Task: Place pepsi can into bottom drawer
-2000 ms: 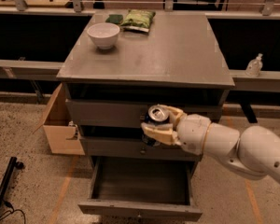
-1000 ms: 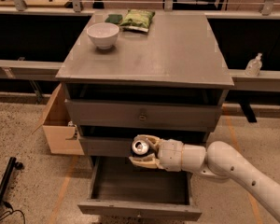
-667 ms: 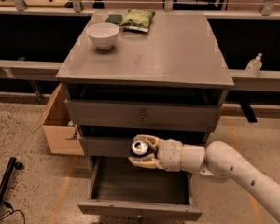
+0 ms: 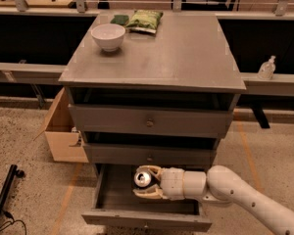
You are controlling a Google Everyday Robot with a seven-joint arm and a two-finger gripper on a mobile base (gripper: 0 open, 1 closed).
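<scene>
Gripper (image 4: 144, 182), 2 cream fingers: clasps small dark-blue pepsi can (image 4: 142, 178) upright (silver top up), hovers over open grey bottom drawer (image 4: 146, 220), floor straight below.

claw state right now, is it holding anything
Claw: shut on the can, over the open bottom drawer.
</scene>
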